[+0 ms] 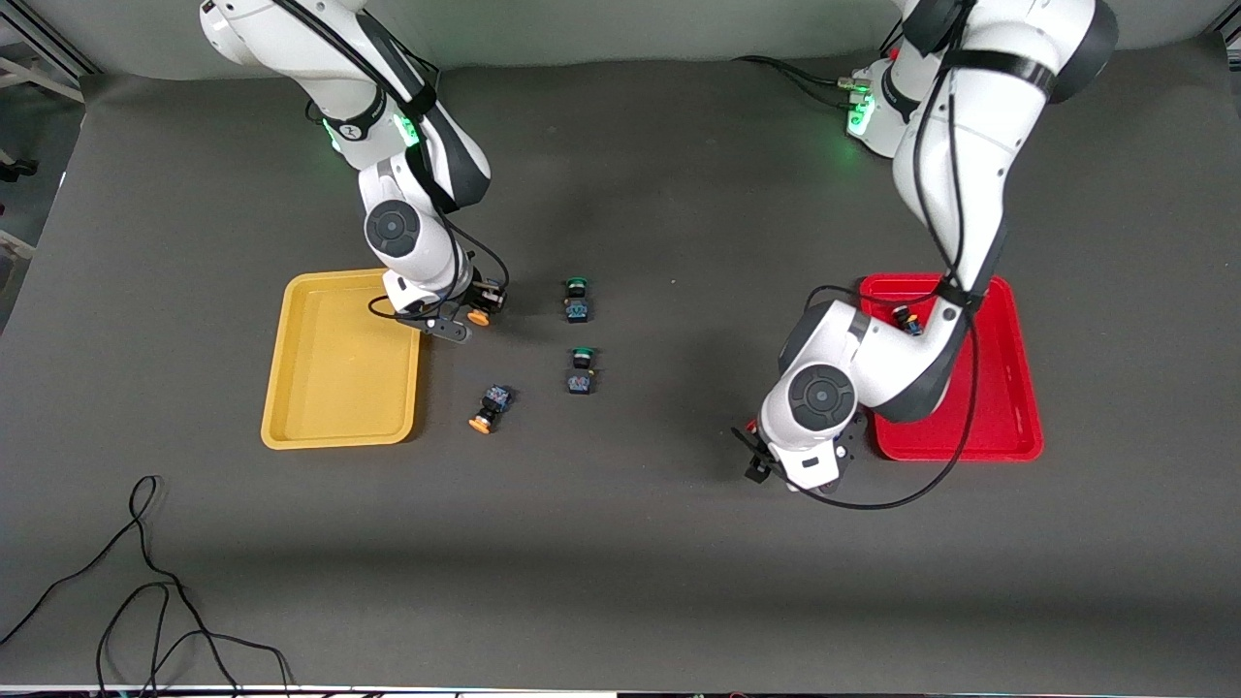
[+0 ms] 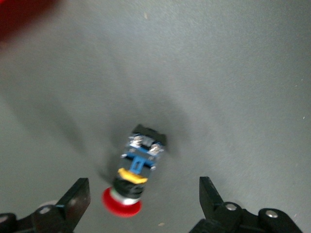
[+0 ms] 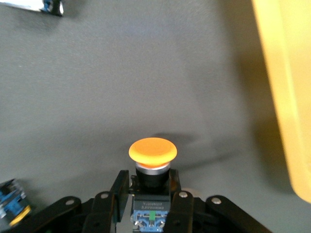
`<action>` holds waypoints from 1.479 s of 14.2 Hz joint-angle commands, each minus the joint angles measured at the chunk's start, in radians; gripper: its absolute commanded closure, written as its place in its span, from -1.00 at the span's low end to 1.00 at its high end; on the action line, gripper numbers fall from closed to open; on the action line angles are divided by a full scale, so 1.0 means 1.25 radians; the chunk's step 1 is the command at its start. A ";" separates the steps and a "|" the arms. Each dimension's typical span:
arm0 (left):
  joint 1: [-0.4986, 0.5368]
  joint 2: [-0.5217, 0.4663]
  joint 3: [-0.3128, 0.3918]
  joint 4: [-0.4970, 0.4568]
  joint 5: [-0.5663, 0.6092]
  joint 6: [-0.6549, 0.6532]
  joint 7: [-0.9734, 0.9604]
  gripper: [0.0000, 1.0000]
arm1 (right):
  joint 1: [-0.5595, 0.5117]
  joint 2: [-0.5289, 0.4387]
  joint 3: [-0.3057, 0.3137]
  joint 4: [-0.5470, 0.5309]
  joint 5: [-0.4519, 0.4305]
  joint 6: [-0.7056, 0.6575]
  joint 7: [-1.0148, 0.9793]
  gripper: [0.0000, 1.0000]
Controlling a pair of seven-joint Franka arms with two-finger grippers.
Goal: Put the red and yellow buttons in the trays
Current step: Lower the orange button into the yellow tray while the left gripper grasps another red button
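Here, in the front view, the right gripper [image 1: 472, 312] hangs just beside the shallow yellow plastic tray [image 1: 341, 361], over the dark grey table [image 1: 620, 543]. It pinches a tiny push-button switch with an orange-yellow cap [image 1: 478, 316]. A second orange-yellow-capped switch [image 1: 489, 407] lies on its side on the table, near the yellow tray and nearer the camera. Two small green-capped switches [image 1: 578, 299] sit in the middle of the table, one nearer the camera than the other. The left gripper [image 1: 766, 458] is low over the table, near a corner of the shallow red plastic tray [image 1: 1008, 427]. A small switch [image 1: 907, 319] lies in the red tray, partly hidden by the arm.

In the left wrist view, the left gripper's two black fingers [image 2: 75, 200] are spread wide. A tiny red-capped switch with a black-and-blue body [image 2: 134, 174] lies on its side on the table between them, untouched.

In the right wrist view, the right gripper's fingers [image 3: 119, 190] are closed tight on the orange-yellow switch's black body. The yellow tray's rim [image 3: 284, 87] is close by.
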 commanded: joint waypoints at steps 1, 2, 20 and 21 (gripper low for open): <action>-0.013 0.032 0.013 0.043 0.017 0.004 -0.032 -1.00 | 0.000 -0.113 -0.073 0.005 0.012 -0.109 -0.064 0.82; -0.012 0.036 0.013 0.041 0.031 0.003 -0.028 -1.00 | 0.000 -0.138 -0.118 0.005 0.012 -0.130 -0.115 0.82; 0.042 -0.049 0.007 0.100 0.057 -0.330 0.195 1.00 | 0.008 0.034 -0.452 0.002 0.112 -0.094 -0.568 -0.99; 0.062 -0.092 0.007 0.095 0.048 -0.392 0.238 1.00 | 0.008 0.031 -0.452 0.005 0.116 -0.094 -0.567 -1.00</action>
